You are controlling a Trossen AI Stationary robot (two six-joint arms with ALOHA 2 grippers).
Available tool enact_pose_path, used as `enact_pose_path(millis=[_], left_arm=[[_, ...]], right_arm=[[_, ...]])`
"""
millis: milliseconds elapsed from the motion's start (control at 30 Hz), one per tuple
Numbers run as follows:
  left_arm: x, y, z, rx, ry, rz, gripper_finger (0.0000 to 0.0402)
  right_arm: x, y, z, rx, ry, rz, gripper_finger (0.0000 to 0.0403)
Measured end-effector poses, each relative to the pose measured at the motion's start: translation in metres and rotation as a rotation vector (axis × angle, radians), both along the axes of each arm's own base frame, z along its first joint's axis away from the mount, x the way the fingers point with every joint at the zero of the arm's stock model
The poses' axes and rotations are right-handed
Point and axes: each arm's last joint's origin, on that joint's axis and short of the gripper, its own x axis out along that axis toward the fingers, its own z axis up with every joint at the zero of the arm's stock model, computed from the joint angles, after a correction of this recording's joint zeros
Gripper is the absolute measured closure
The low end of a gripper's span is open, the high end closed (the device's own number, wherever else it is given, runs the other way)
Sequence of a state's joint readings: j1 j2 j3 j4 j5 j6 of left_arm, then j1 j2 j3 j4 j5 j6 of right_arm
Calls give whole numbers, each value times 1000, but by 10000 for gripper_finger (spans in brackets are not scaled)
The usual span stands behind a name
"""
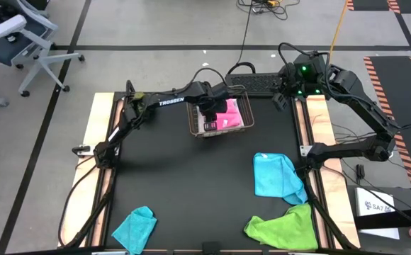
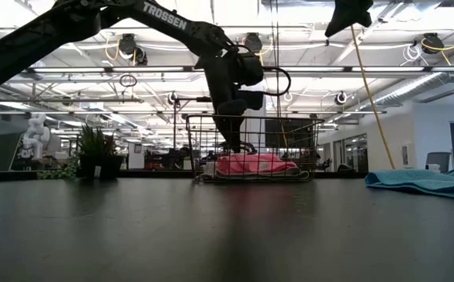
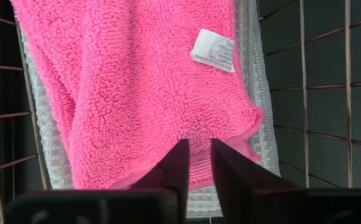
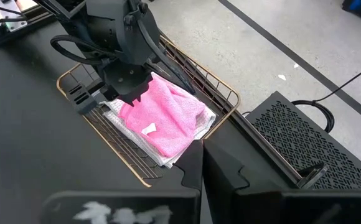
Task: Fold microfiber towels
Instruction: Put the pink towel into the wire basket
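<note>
A folded hot pink towel lies on a white towel inside a wire basket at the table's far middle. My left gripper reaches down into the basket, its fingers close together at the pink towel's edge. A sky blue towel, a lime green towel and a teal towel lie crumpled on the black mat. My right gripper hangs shut and empty, high over the far right corner. My left gripper comes steeply from above at the pink towel's hemmed edge, at the end away from the white label. Pink cloth shows in the narrow gap between the two fingers. The towel lies flat on the white towel in the basket, not lifted.
A small potted plant stands at the table's far left in the low view. A black perforated box sits just behind the basket. The mat's middle is bare, between the basket and the three loose towels.
</note>
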State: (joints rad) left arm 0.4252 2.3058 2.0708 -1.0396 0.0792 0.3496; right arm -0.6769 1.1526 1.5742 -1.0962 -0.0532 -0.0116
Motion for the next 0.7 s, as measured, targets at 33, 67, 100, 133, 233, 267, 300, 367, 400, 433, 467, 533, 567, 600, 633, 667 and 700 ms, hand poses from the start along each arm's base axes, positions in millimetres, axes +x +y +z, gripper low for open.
enact_pose_path(millis=[33,67,100,133,233,267,300,367,400,433,467,533,567,600,633,667,700], left_arm=[[0,0,0,1,0,0,351],[0,0,0,1,0,-1,361],[0,0,0,2,-1,-4,372],[0,0,0,3,-2,-6,382],[1,-2,0,4,-2,-12,397],[1,-3,0,4,-2,-14,396],[2,-4,0,4,-2,-17,394],[3,-7,0,4,-2,-23,393],[4,-9,0,4,-2,-28,396],[5,-10,0,6,-1,-36,398],[5,-11,0,8,-3,-44,399],[7,-11,1,42,-9,-34,394],[8,-10,1,70,-13,-11,388],[9,-9,2,106,-15,9,380],[10,-7,3,145,-18,21,371],[11,-6,4,160,-22,21,362],[10,-5,3,166,-13,17,353]], right_arm=[[0,0,0,0,0,0,401],[0,0,0,0,0,0,401],[0,0,0,0,0,0,401],[0,0,0,0,0,0,401],[0,0,0,0,0,0,401],[0,0,0,0,0,0,401],[0,0,0,0,0,1,401],[0,0,0,-1,0,1,401],[0,0,0,-1,1,1,401],[0,0,0,-1,1,1,401],[0,0,0,-1,1,1,401],[0,0,0,-2,2,2,401],[0,0,0,-2,2,3,401],[0,0,0,-3,2,4,401],[0,0,0,-4,3,5,401],[0,0,0,-4,3,5,401],[0,0,0,-4,3,5,401]])
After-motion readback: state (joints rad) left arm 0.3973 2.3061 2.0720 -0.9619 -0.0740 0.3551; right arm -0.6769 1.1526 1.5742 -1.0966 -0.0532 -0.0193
